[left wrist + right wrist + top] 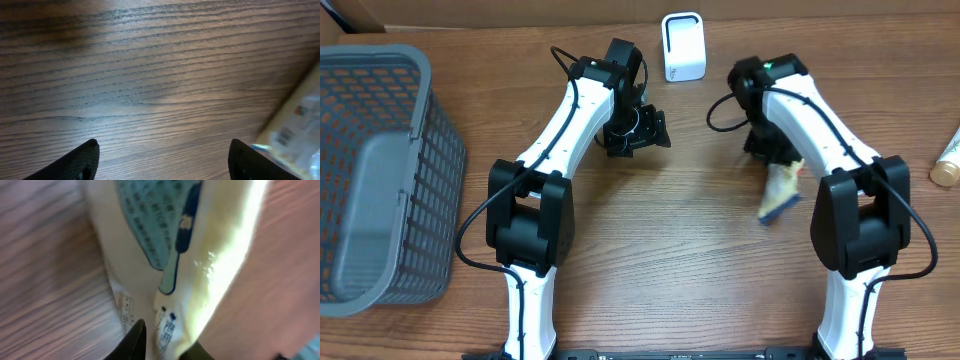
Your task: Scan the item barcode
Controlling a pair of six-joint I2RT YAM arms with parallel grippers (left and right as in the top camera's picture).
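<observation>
Left gripper (164, 155): fingers wide apart, nothing between them, above bare table (670, 260). Pouch (779, 193), blurred, sits at the right gripper (775, 158); grip cannot be told. Scanner (683, 47) stands near the far edge.

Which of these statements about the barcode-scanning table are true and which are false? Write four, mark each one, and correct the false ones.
1. The left gripper is open with only bare table between its fingers. True.
2. The white scanner sits inside the grey basket. False: it stands on the table near the far edge, between the two arms; the basket is at the left.
3. The cream packet is on the right arm's side of the table. True.
4. A beige bottle lies right beside the basket. False: it lies at the right edge, across the table from the basket.
</observation>
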